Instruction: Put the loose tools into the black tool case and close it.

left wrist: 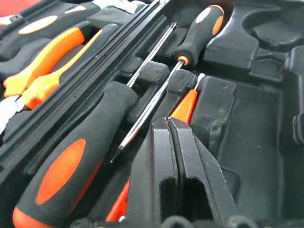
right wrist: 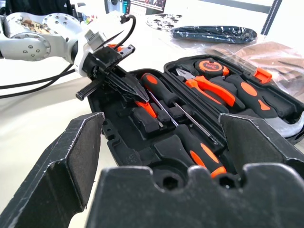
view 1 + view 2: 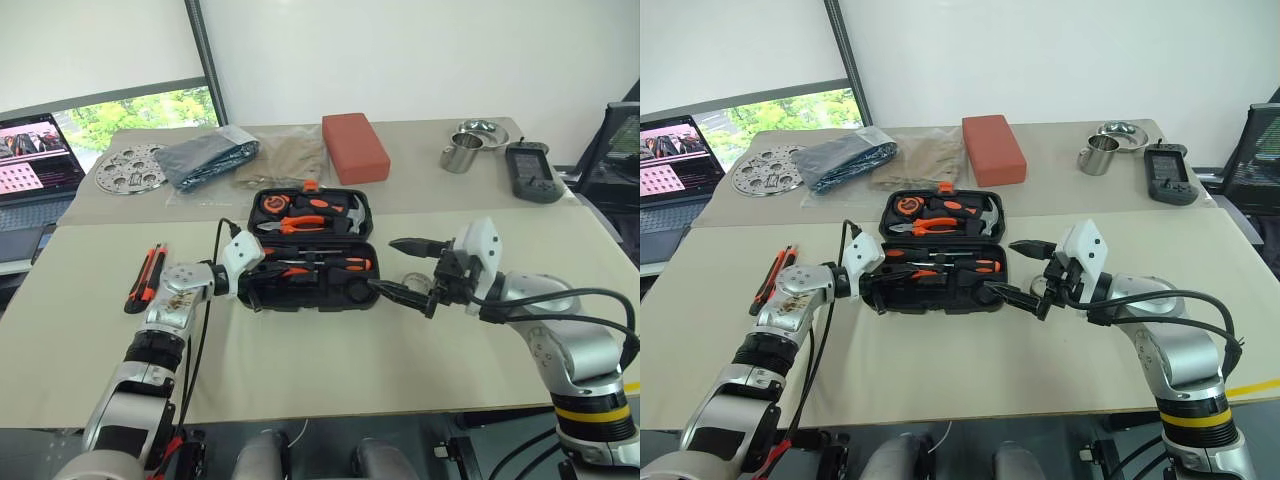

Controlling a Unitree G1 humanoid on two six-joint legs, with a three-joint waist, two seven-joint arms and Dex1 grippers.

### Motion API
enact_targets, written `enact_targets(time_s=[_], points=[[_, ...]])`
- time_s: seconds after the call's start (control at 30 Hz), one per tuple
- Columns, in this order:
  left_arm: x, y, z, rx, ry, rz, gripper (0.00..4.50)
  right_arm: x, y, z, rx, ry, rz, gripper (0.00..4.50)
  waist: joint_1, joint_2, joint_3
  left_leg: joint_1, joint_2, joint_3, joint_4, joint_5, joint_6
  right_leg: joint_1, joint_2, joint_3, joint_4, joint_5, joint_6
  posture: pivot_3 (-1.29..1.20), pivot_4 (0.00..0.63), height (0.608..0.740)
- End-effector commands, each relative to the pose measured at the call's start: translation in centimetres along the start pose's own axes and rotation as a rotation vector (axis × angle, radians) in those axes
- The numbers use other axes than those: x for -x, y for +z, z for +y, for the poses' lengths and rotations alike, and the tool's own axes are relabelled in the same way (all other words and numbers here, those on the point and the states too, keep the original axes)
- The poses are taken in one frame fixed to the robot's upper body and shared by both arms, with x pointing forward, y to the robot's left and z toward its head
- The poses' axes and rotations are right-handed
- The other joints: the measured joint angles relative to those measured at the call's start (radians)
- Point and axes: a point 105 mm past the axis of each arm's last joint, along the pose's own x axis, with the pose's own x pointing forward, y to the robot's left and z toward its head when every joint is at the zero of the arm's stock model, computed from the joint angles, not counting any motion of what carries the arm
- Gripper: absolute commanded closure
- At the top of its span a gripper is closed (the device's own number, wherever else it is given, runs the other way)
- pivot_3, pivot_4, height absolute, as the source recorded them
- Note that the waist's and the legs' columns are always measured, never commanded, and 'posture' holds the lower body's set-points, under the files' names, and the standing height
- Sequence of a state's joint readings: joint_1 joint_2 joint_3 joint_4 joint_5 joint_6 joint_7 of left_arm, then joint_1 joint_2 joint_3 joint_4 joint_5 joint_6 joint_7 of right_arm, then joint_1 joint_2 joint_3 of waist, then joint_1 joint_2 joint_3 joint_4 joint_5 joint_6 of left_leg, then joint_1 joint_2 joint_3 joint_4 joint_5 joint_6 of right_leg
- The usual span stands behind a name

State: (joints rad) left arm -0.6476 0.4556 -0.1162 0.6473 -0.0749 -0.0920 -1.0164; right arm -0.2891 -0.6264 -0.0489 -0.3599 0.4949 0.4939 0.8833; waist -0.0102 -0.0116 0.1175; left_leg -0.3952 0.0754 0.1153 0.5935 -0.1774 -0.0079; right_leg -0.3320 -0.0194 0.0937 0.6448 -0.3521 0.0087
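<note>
The black tool case [image 3: 300,303] lies open mid-table, with pliers [image 3: 305,224], a hammer and a tape measure in its lid. Two screwdrivers [image 1: 80,156] with black-and-orange handles rest in the lower half. My left gripper [image 1: 168,121] is inside that half at its left end. It is shut, fingertips together, just above a slim orange-handled screwdriver [image 1: 186,105], with nothing between them. The orange-and-black utility knife [image 3: 147,277] lies on the table left of my left arm. My right gripper [image 3: 388,266] hangs open at the case's right end, holding nothing.
Behind the case lie a red-orange block [image 3: 355,147], tan cloth [image 3: 285,160], a dark plastic bag [image 3: 208,155] and a perforated metal disc [image 3: 130,167]. A metal cup [image 3: 460,155], a bowl [image 3: 482,130] and a black device [image 3: 532,170] stand far right, and a laptop [image 3: 35,160] far left.
</note>
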Motion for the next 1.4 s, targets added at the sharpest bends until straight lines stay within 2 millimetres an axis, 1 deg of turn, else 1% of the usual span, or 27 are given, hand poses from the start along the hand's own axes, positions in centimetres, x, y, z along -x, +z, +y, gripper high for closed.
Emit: enact_targets(time_s=[0.03, 0.07, 0.2, 0.33, 0.37, 0.4, 0.43, 0.5, 0.57, 0.63, 0.67, 0.7, 0.73, 0.77, 0.83, 0.93, 1.03, 1.1, 1.17, 1.27, 1.37, 1.4], points=[[-0.1, -3.2, -0.9, 0.021, -0.017, 0.112, 4.43, 0.0, 0.9, 0.1, 0.029, 0.012, -0.027, 0.0, 0.0, 0.002, -0.001, 0.001, -0.001, 0.0, 0.0, 0.0, 0.0, 0.001, -0.001, 0.0, 0.0, 0.0, 0.0, 0.0, 0.15, 0.74], [-0.2, -3.0, -0.9, 0.026, -0.015, 0.096, 4.43, 0.0, 0.9, 0.0, 0.031, 0.012, -0.025, 0.0, -0.001, 0.002, -0.001, 0.003, -0.001, 0.0, 0.0, 0.0, 0.0, 0.003, -0.001, 0.0, 0.0, 0.0, 0.0, 0.0, 0.15, 0.74], [0.4, -0.6, -0.1, 0.048, 0.021, -0.029, 4.43, 0.3, 0.8, 0.0, 0.028, 0.009, -0.019, 0.0, -0.003, 0.002, -0.001, 0.006, -0.001, 0.0, 0.0, 0.0, 0.001, 0.006, -0.001, 0.0, 0.001, 0.0, 0.0, 0.0, 0.15, 0.74], [3.1, 2.9, 2.0, 0.101, 0.182, -0.193, 4.43, 0.2, 0.8, 0.1, 0.024, 0.015, -0.021, 0.0, -0.007, 0.001, -0.001, 0.002, 0.001, 0.0, 0.0, 0.0, 0.001, 0.002, -0.001, 0.001, 0.001, 0.0, 0.0, 0.0, 0.15, 0.74], [3.8, 3.4, 2.4, 0.107, 0.224, -0.213, 3.92, 0.1, 0.8, 0.2, 0.024, 0.019, -0.023, 0.0, -0.008, 0.001, -0.001, 0.0, 0.001, 0.0, 0.0, 0.0, 0.001, 0.0, -0.001, 0.001, 0.001, 0.0, 0.0, 0.0, 0.15, 0.74], [4.4, 3.8, 2.6, 0.117, 0.264, -0.228, 3.79, 0.0, 0.9, 0.2, 0.023, 0.023, -0.026, 0.0, -0.008, 0.001, -0.001, -0.002, 0.002, 0.0, 0.0, 0.0, 0.0, -0.002, 0.0, 0.001, 0.001, 0.0, 0.0, 0.0, 0.15, 0.74], [5.1, 4.2, 2.8, 0.124, 0.3, -0.238, 3.38, -0.1, 0.9, 0.3, 0.022, 0.026, -0.028, 0.0, -0.006, 0.001, -0.001, -0.003, 0.002, 0.0, 0.0, 0.0, 0.0, -0.003, 0.0, 0.001, 0.001, 0.0, 0.0, 0.0, 0.15, 0.74], [7.6, 4.9, 3.6, 0.151, 0.446, -0.256, 2.68, -0.3, 0.9, 0.4, 0.02, 0.038, -0.031, 0.0, -0.005, 0.001, -0.001, -0.003, 0.002, 0.0, 0.0, 0.0, 0.0, -0.003, 0.0, 0.001, 0.001, 0.0, 0.0, 0.0, 0.15, 0.74], [10.1, 4.9, 4.1, 0.166, 0.595, -0.23, 1.99, -0.5, 0.8, 0.4, 0.017, 0.05, -0.032, 0.0, -0.007, 0.001, -0.001, -0.003, 0.004, 0.0, 0.0, 0.0, 0.0, -0.003, 0.0, 0.002, 0.0, 0.0, 0.0, 0.0, 0.15, 0.74], [12.6, 4.0, 4.5, 0.198, 0.742, -0.173, 1.16, -0.7, 0.8, 0.5, 0.014, 0.062, -0.035, 0.0, -0.008, 0.001, -0.001, -0.003, 0.004, 0.0, 0.0, 0.0, 0.0, -0.003, 0.0, 0.002, -0.001, 0.0, 0.0, 0.0, 0.15, 0.74], [13.8, 3.2, 4.7, 0.218, 0.807, -0.13, 0.88, -0.8, 0.8, 0.6, 0.012, 0.069, -0.037, 0.0, -0.008, 0.001, -0.001, -0.002, 0.004, 0.0, -0.001, 0.0, 0.0, -0.003, 0.0, 0.002, -0.001, 0.0, 0.0, 0.0, 0.15, 0.74], [15.1, 2.1, 4.9, 0.241, 0.874, -0.082, 0.61, -0.9, 0.8, 0.6, 0.011, 0.075, -0.038, 0.0, -0.007, 0.001, -0.001, -0.002, 0.004, 0.0, -0.001, 0.0, 0.0, -0.002, 0.0, 0.002, -0.001, 0.0, 0.0, 0.0, 0.15, 0.74], [16.1, 1.0, 4.9, 0.266, 0.924, -0.044, 0.18, -1.0, 0.9, 0.6, 0.009, 0.081, -0.04, 0.0, -0.007, 0.001, 0.0, -0.002, 0.004, 0.0, -0.001, 0.0, 0.0, -0.002, 0.0, 0.002, -0.001, 0.0, 0.0, 0.0, 0.15, 0.74], [17.2, -0.2, 4.8, 0.281, 0.97, 0.013, 0.04, -1.1, 0.9, 0.7, 0.005, 0.088, -0.043, 0.0, -0.006, 0.001, 0.0, -0.001, 0.004, 0.0, -0.001, 0.0, 0.0, -0.002, 0.0, 0.002, 0.0, 0.0, 0.0, 0.0, 0.15, 0.74], [18.2, -2.0, 4.2, 0.272, 0.994, 0.104, 0.04, -1.5, 0.7, 0.8, 0.005, 0.113, -0.042, 0.0, -0.006, 0.0, 0.0, -0.001, 0.004, 0.0, -0.001, 0.0, 0.0, -0.002, 0.0, 0.002, 0.0, 0.0, 0.0, 0.0, 0.15, 0.74], [19.0, -3.4, 4.5, 0.286, 1.032, 0.151, 0.04, -2.0, 0.9, 0.8, 0.002, 0.135, -0.053, 0.0, 0.0, -0.001, 0.001, 0.0, 0.003, 0.0, -0.001, 0.0, 0.0, -0.002, -0.001, 0.001, 0.0, 0.0, 0.0, 0.0, 0.15, 0.74], [18.9, -4.8, 4.8, 0.321, 1.023, 0.187, 0.04, -2.3, 0.9, 0.9, 0.004, 0.15, -0.056, 0.0, 0.005, -0.002, 0.001, 0.0, 0.003, -0.001, -0.002, 0.0, 0.0, -0.002, -0.002, 0.0, 0.0, 0.0, 0.0, 0.0, 0.15, 0.74], [18.6, -6.4, 5.1, 0.379, 1.013, 0.219, 0.04, -2.5, 0.9, 1.2, 0.003, 0.161, -0.062, 0.0, 0.006, -0.002, 0.001, -0.001, 0.002, -0.001, -0.002, 0.0, 0.0, -0.002, -0.003, 0.0, -0.001, 0.0, 0.0, 0.0, 0.15, 0.74], [18.6, -7.6, 5.4, 0.417, 1.02, 0.243, 0.04, -2.7, 1.0, 1.3, 0.004, 0.167, -0.066, 0.0, 0.005, -0.002, 0.001, -0.001, 0.002, 0.0, -0.002, 0.0, 0.0, -0.002, -0.003, 0.0, -0.001, 0.0, 0.0, 0.0, 0.15, 0.74], [18.6, -9.2, 5.2, 0.474, 0.988, 0.282, 0.04, -2.6, 1.1, 1.2, 0.007, 0.164, -0.067, 0.0, -0.002, -0.002, 0.001, -0.001, 0.002, 0.0, -0.003, 0.0, 0.0, -0.003, -0.003, 0.0, -0.001, 0.0, 0.0, 0.0, 0.15, 0.74], [18.6, -10.5, 4.9, 0.499, 0.959, 0.328, 0.76, -2.3, 1.1, 1.0, 0.013, 0.155, -0.062, 0.0, -0.003, -0.002, 0.0, -0.001, 0.002, 0.0, -0.003, 0.0, 0.0, -0.003, -0.003, 0.0, 0.0, 0.0, 0.0, 0.0, 0.15, 0.74], [18.6, -10.8, 4.8, 0.512, 0.951, 0.335, 1.18, -2.2, 1.0, 1.0, 0.016, 0.151, -0.059, 0.0, -0.003, -0.001, 0.0, 0.0, 0.002, 0.0, -0.003, 0.0, 0.0, -0.003, -0.003, 0.0, 0.0, 0.0, 0.0, 0.0, 0.15, 0.74]])
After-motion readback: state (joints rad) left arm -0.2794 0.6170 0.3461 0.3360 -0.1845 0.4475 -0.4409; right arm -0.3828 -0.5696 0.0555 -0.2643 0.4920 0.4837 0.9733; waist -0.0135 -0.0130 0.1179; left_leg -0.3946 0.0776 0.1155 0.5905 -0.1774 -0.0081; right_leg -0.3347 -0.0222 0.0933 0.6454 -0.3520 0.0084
